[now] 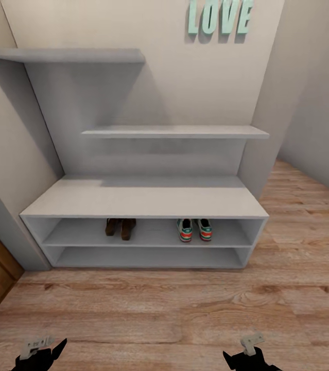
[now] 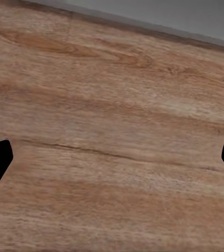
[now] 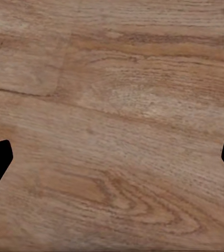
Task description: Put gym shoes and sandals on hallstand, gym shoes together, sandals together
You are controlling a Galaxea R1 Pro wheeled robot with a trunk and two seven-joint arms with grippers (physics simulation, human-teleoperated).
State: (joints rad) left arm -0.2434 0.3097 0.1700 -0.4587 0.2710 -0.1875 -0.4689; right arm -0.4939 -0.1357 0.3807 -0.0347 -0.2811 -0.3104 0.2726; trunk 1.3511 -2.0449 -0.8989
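Two open shelf levels sit under the low bench top of the wide pale-grey hallstand [image 1: 143,198] you are facing, its tall back panel carrying two floating shelves against the beige wall. In front of it lies the light-brown wood-grain plank floor [image 1: 149,304], which your wrist cameras also look down on [image 2: 112,131] [image 3: 112,126]. Pale green letters spelling LOVE [image 1: 220,16] hang on the wall above. On the upper open level you have both pairs — the white lace-up gym shoes with green stripes and red-orange heels [image 1: 194,230] stand side by side toward the right, and the small brown leather sandals [image 1: 121,228] stand side by side left of centre, well apart from the sneakers. Your left gripper [image 1: 36,351] and right gripper [image 1: 250,348] hang low over bare floor — each has its jaws spread wide, holding nothing.
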